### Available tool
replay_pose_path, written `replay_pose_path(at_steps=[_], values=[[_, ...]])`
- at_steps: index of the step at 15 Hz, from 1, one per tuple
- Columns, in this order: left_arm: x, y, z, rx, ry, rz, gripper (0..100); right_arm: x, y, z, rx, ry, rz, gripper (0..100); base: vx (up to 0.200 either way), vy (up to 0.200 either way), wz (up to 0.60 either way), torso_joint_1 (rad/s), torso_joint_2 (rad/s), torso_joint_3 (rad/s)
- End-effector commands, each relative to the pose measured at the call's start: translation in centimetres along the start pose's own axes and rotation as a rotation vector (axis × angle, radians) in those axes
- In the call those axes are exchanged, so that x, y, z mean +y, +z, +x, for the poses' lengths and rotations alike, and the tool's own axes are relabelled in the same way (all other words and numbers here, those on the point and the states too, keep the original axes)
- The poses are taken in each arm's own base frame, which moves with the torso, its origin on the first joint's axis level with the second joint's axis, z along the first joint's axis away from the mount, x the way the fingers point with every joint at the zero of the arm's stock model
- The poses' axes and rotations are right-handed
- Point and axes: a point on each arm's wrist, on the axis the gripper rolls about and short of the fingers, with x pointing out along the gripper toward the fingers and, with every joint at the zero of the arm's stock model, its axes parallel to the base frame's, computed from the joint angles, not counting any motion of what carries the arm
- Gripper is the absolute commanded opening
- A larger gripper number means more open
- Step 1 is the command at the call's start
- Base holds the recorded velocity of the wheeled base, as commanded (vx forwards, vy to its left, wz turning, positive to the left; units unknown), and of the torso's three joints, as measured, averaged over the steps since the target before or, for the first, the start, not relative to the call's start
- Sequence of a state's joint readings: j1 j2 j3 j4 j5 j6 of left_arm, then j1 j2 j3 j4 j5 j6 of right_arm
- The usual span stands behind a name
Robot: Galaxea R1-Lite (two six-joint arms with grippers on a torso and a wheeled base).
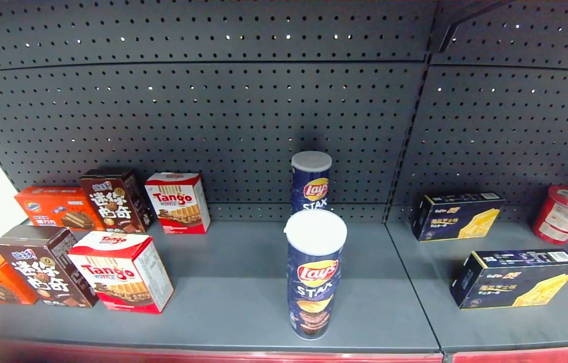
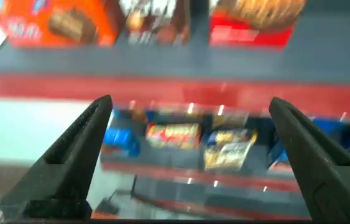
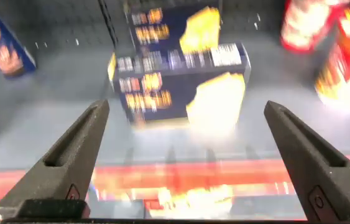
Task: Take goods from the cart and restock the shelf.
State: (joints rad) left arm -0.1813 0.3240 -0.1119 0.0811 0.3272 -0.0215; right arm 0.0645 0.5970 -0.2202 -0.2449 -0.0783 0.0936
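Two tall blue chip cans stand mid-shelf, one at the front (image 1: pixel 315 275) and one behind it (image 1: pixel 310 182) by the pegboard. My left gripper (image 2: pixel 190 162) is open and empty, below the shelf's red front edge (image 2: pixel 181 93), with orange, brown and red boxes above it. My right gripper (image 3: pixel 187 158) is open and empty, in front of a dark blue and yellow box (image 3: pixel 178 81) lying on the shelf. That box (image 1: pixel 513 278) lies at the shelf's right front, with a second one (image 1: pixel 457 209) behind it.
Wafer and biscuit boxes (image 1: pixel 122 272) fill the shelf's left side in two rows. Red cup containers (image 1: pixel 566 207) stand at the far right. A lower shelf with packaged goods (image 2: pixel 224 146) lies under the red edge. Bare grey shelf surface (image 1: pixel 233 282) lies between the boxes and the cans.
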Motion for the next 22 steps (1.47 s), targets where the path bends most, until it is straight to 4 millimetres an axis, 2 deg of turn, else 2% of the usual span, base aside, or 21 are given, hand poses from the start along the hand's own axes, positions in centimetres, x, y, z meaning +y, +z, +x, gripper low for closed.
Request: replay_pose_path(at_steps=[1, 3, 5, 9, 12, 13, 15, 18, 21, 22], values=[[0.5, -2.1, -2.0, -0.072, 0.093, -0.05, 100, -0.4, -1.8, -3.0, -0.06, -0.016, 0.006, 100, 0.0, 0.0, 0.0, 0.0, 0.0, 0.0], [0.3, -2.1, -2.4, -0.07, 0.16, -0.069, 100, -0.6, -3.4, -4.4, -0.031, -0.064, 0.006, 100, 0.0, 0.0, 0.0, 0.0, 0.0, 0.0], [0.3, -2.1, -2.5, -0.085, 0.153, -0.07, 100, -0.8, -5.2, -5.3, -0.066, -0.077, 0.004, 100, 0.0, 0.0, 0.0, 0.0, 0.0, 0.0], [0.0, -2.6, -3.0, -0.168, 0.002, -0.061, 100, -1.1, -8.5, -5.9, -0.125, -0.055, -0.073, 100, 0.0, 0.0, 0.0, 0.0, 0.0, 0.0], [-0.2, -2.6, -2.9, -0.177, -0.068, -0.039, 100, -1.0, -8.6, -5.9, -0.133, -0.019, -0.145, 100, 0.0, 0.0, 0.0, 0.0, 0.0, 0.0], [-0.5, -2.7, -2.5, -0.226, -0.183, -0.03, 100, -0.9, -8.6, -5.9, -0.134, 0.039, -0.198, 100, 0.0, 0.0, 0.0, 0.0, 0.0, 0.0], [-0.7, -2.7, -2.0, -0.307, -0.214, -0.021, 100, -0.8, -8.6, -5.9, -0.137, 0.068, -0.263, 100, 0.0, 0.0, 0.0, 0.0, 0.0, 0.0], [-0.7, -3.3, -1.6, -0.287, -0.196, 0.013, 100, -1.1, -8.6, -5.9, -0.135, -0.058, -0.105, 100, 0.0, 0.0, 0.0, 0.0, 0.0, 0.0], [-0.6, -3.3, -1.6, -0.283, -0.18, -0.015, 100, -1.1, -8.5, -5.9, -0.141, -0.057, -0.105, 100, 0.0, 0.0, 0.0, 0.0, 0.0, 0.0], [-0.7, -3.3, -1.6, -0.284, -0.181, -0.009, 100, -1.0, -8.5, -5.9, -0.139, -0.011, -0.162, 100, 0.0, 0.0, 0.0, 0.0, 0.0, 0.0]])
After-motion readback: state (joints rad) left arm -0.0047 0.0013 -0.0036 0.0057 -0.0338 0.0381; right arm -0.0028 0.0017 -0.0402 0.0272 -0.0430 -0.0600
